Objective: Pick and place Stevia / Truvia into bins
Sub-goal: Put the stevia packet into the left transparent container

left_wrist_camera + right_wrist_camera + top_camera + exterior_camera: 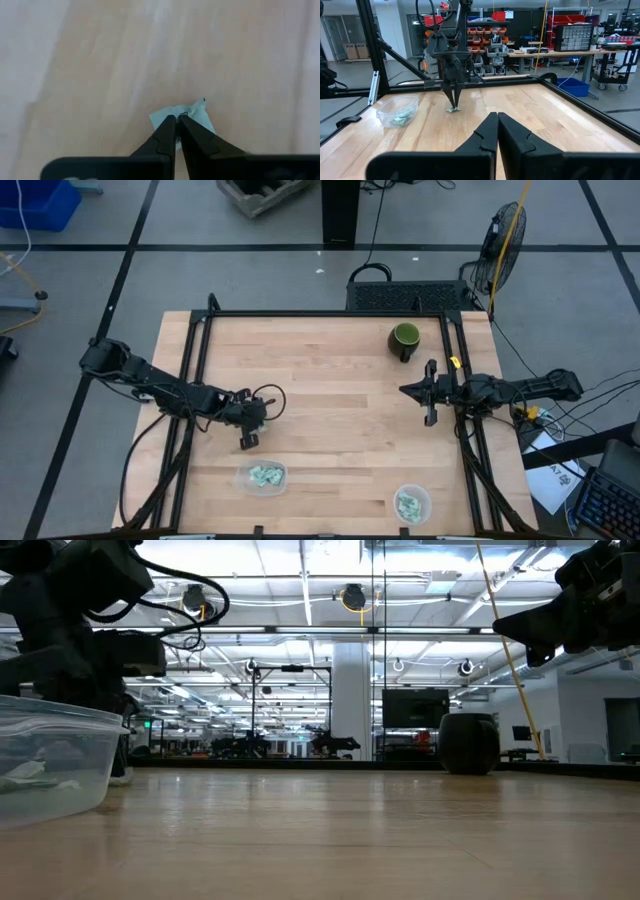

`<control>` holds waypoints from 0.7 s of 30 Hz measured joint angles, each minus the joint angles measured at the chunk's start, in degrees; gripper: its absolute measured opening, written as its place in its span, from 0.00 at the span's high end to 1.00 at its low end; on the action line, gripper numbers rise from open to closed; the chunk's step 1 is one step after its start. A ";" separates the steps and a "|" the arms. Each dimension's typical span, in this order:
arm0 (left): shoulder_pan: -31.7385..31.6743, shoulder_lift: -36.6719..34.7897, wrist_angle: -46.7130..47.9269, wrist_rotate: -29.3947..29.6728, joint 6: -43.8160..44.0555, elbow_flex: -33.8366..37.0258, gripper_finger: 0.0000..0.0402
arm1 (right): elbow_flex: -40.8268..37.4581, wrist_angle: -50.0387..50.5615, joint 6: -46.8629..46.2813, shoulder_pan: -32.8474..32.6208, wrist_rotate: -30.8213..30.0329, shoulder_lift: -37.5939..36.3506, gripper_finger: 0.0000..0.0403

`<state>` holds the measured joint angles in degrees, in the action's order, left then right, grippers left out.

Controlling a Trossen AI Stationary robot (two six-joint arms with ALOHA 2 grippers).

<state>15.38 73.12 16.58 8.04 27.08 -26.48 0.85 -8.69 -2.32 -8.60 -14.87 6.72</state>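
Note:
My left gripper (176, 118) points down at the table's near-left part (248, 441) and is shut on one pale green sachet (192, 114). The right wrist view shows that gripper (453, 105) just above the wood. The rounded-rectangular clear bin (262, 476) lies just nearer than it, with several sachets (265, 475) inside. The round clear bin (411, 503) sits near the near-right corner and also holds sachets (408, 504). My right gripper (497, 118) hovers shut and empty over the table's right side (405, 390). My left gripper pinches the pale green sachet between its two fingertips (167, 125), coming from above and pointing down. The crumpled edge of the sachet (200, 107) sticks out past the tips. The sachet (453, 108) sits right at the wood; whether it is lifted clear I cannot tell.
A dark green mug (404, 340) stands at the far right of the table, beyond my right gripper. A black frame rail (200, 370) runs along the table's left and far sides. Bare wood (340, 420) lies between the two arms.

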 joint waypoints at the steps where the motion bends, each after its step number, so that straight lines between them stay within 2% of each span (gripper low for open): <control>1: 0.00 0.00 -0.54 -1.00 -0.01 -0.03 0.92 | 0.00 0.01 0.01 0.02 0.00 0.00 0.99; 6: 0.02 0.00 -0.94 -3.50 -0.29 -2.36 0.92 | 0.01 0.01 0.01 0.02 0.00 0.00 0.99; 14: 1.04 0.00 -1.07 -8.09 -4.81 -9.35 0.99 | 0.01 0.01 0.01 0.01 0.00 0.00 0.99; 21: 4.83 -0.04 -4.07 -14.76 -4.42 -13.00 0.93 | -0.01 0.01 -0.01 0.02 0.00 0.00 0.99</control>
<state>20.21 73.08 12.51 -6.71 22.66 -39.48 0.84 -8.69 -2.32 -8.58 -14.87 6.72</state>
